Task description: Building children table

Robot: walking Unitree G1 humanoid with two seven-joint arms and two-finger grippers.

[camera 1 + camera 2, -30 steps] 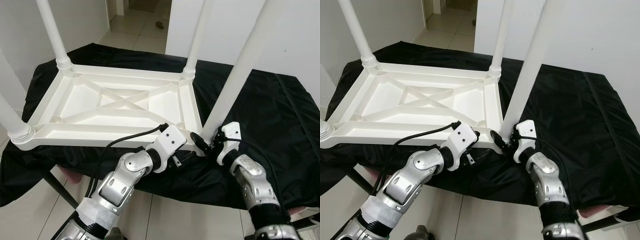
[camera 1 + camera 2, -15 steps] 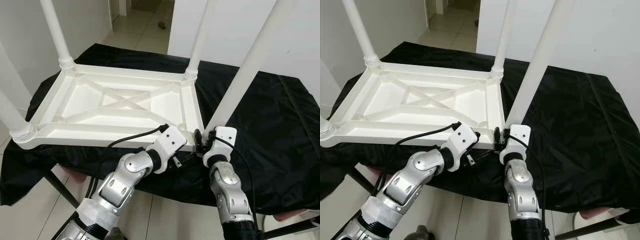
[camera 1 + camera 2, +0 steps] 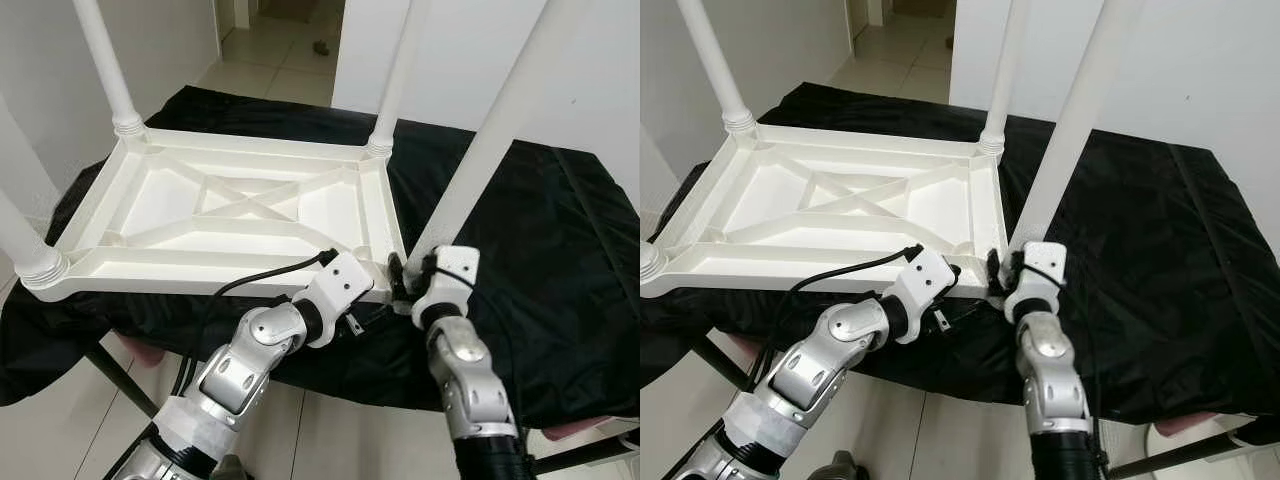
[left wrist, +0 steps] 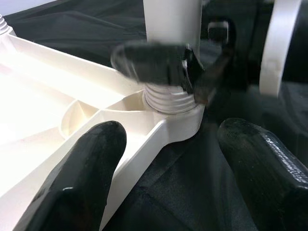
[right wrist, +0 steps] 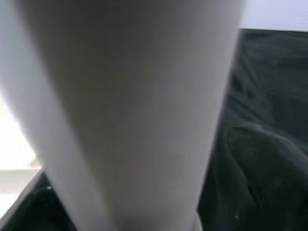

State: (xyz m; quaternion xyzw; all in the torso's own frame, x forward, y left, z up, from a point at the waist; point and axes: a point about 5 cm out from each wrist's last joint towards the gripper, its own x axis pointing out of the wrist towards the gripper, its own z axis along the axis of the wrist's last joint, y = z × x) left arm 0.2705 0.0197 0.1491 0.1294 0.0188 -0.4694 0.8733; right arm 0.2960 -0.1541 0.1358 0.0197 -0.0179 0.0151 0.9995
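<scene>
Lying upside down on black-draped worktop (image 3: 560, 230), white children table (image 3: 230, 215), legs up, toward left edge. Near-right leg (image 3: 480, 150) rising from table corner at worktop's near edge. Right gripper (image 3: 400, 283) at leg's threaded base, fingers (image 4: 159, 65) open around it. Left gripper (image 4: 168, 163) just below same corner, fingers (image 4: 84, 168) spread wide, one in front of table rim.

The kids' table (image 3: 240, 215) sits upside down on the cloth-covered worktop (image 3: 560, 250), legs up. Both tools meet at its near right corner: left tool (image 4: 168, 159) just in front, right tool (image 3: 402, 285) around that leg (image 3: 480, 150).
</scene>
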